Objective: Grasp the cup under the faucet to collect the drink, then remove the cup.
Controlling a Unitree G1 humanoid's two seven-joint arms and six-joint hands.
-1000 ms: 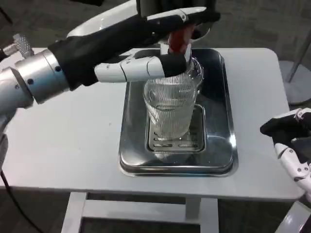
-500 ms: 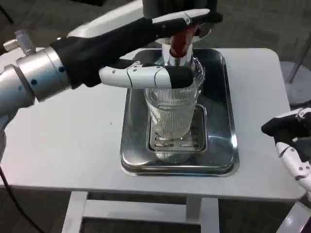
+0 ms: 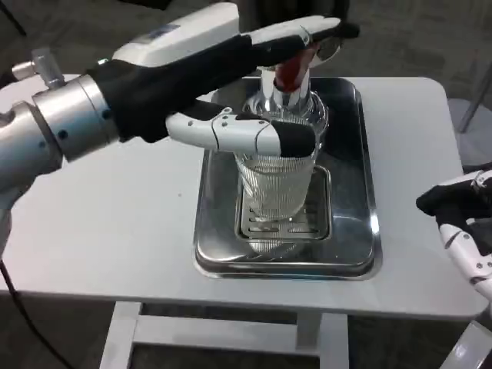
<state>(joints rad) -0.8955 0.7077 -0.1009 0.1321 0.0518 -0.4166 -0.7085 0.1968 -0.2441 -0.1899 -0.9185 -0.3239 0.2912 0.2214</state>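
Head view: ribbed clear cup (image 3: pixel 278 181) upright on the slotted grate inside the steel tray (image 3: pixel 361 231), directly under the red-handled faucet (image 3: pixel 290 71). Left hand (image 3: pixel 223 92) open above the cup, thumb across the near side, fingers reaching behind toward the faucet. Right hand (image 3: pixel 461 223) well to the right of the tray at the table (image 3: pixel 115 231) edge; fingers curled in, holding nothing.
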